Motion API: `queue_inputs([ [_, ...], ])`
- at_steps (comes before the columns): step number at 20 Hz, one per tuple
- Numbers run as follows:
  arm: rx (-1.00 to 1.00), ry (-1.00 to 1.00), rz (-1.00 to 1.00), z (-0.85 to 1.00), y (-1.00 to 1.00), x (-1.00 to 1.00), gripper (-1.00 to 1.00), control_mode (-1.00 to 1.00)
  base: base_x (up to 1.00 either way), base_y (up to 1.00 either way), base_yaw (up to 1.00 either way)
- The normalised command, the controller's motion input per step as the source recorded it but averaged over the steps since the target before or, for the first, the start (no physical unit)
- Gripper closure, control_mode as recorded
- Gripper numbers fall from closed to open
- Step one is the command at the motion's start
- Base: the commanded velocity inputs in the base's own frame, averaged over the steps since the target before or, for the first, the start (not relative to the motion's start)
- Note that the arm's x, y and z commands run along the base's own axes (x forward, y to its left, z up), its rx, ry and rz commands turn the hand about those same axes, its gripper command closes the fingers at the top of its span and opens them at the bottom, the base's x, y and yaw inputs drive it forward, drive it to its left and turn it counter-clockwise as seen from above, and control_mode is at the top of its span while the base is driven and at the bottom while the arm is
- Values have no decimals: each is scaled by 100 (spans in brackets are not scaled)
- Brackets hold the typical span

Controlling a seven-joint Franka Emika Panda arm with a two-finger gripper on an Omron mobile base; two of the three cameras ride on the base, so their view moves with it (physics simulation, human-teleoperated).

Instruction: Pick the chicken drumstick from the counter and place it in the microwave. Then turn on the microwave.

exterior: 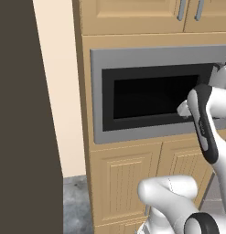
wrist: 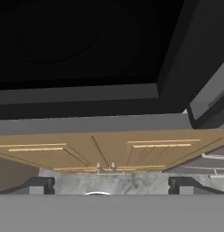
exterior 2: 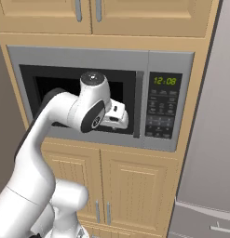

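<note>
Hand view looks along the jaws at the microwave [wrist: 86, 97]: its black window door fills the upper part, a grey lower frame strip runs across beneath it, and below that strip sit two light wooden cabinet doors [wrist: 109, 152] with a pair of small handles meeting at the middle. The two dark fingertips [wrist: 38, 185] stand far apart at the lower left and lower right corners, so the gripper [wrist: 111, 186] is spread wide with nothing between the tips. A strip of grey mottled floor [wrist: 131, 181] shows between the fingertips, under the cabinet doors.

Right base view shows the white arm [exterior 2: 42, 139] rising from the lower left and bending toward the microwave [exterior 2: 167, 60], with the hand [exterior 2: 114, 116] held just in front of the lower part of the black window. The door is closed. Right of the jaws, the dark keypad panel [exterior 2: 162, 111] carries a green clock readout. Above the jaws are upper cabinet doors [exterior 2: 135, 16]; below them, two more wooden doors. A grey appliance side [exterior 2: 214, 139] stands further right of the keypad.

Left base view shows the same microwave [exterior: 146, 59] from the other side, with the arm's dark-jointed forearm [exterior: 203, 123] crossing the right end of the window. Left of the jaws, a cream wall [exterior: 59, 91] and a dark brown panel [exterior: 23, 114] border the cabinet column.

I cannot tell where the chicken drumstick is.
</note>
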Motion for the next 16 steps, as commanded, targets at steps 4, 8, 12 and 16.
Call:
queue_inputs([
  [4,0,-5,-4,0,-38,0,-100,-100,0,0,0],
  [8,0,-4,-3,0,-36,0,-100,-100,0,0,0],
  [12,0,-7,-2,0,-32,0,-100,-100,0,0,0],
  [16,0,-10,0,0,-25,0,-100,-100,0,0,0],
])
